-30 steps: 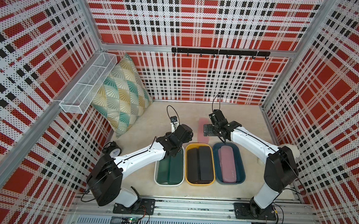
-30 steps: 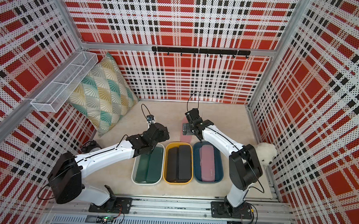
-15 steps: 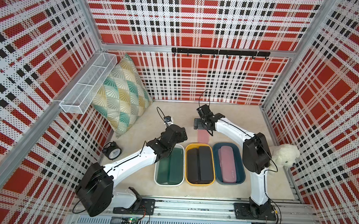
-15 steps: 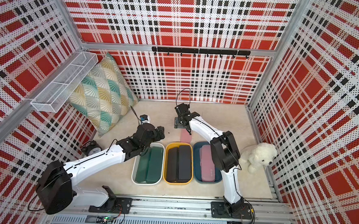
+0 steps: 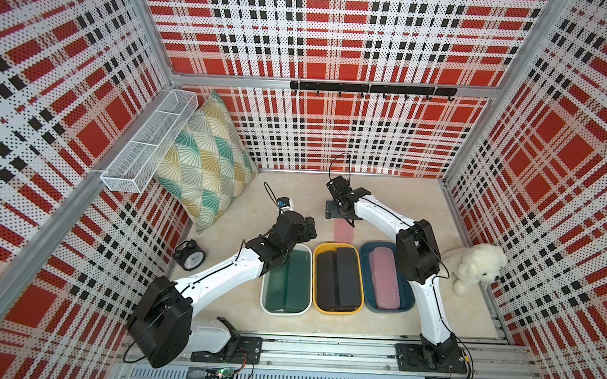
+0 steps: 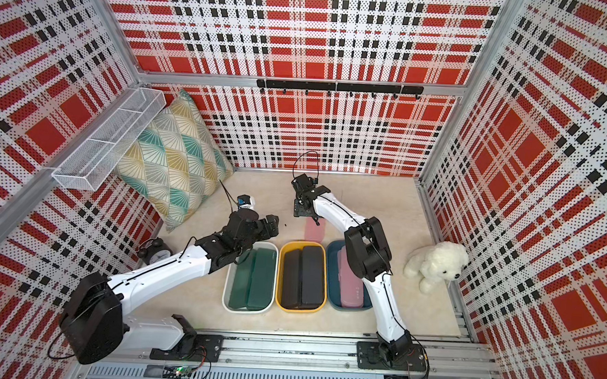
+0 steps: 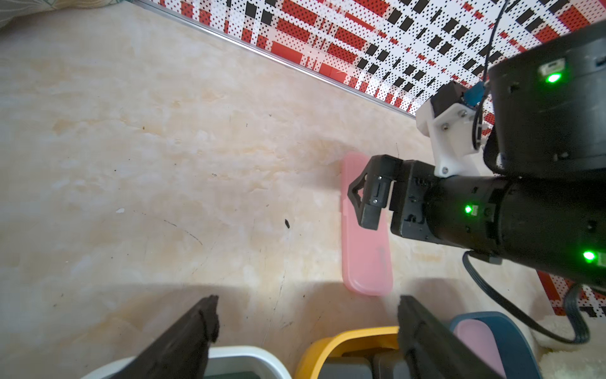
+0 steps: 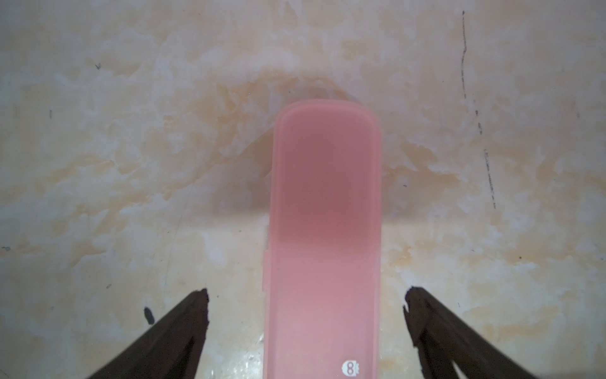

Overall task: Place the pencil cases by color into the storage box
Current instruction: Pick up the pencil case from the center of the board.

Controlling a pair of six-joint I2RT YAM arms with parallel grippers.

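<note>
A pale pink pencil case (image 5: pixel 343 231) (image 6: pixel 315 230) lies flat on the table just beyond the yellow tub (image 5: pixel 336 311) and the blue tub (image 5: pixel 388 310). My right gripper (image 5: pixel 340 210) (image 8: pixel 306 295) hangs open above its far end, one finger on each side of the case (image 8: pixel 324 213), touching nothing. My left gripper (image 5: pixel 309 230) (image 7: pixel 308 302) is open and empty above the far rims of the white tub (image 5: pixel 263 295) and the yellow tub. Dark green cases (image 5: pixel 286 285) fill the white tub, black cases (image 5: pixel 338 281) the yellow, and a pink case (image 5: pixel 384 280) lies in the blue.
A patterned pillow (image 5: pixel 203 163) leans in the far left corner under a white wire basket (image 5: pixel 151 143) on the wall. A black alarm clock (image 5: pixel 190 255) stands left of the tubs. A white plush animal (image 5: pixel 476 270) sits at the right wall.
My right gripper has moved left over the loose pink case, and its elbow has swung in above the blue tub, uncovering the plush animal. My left gripper has barely moved.
</note>
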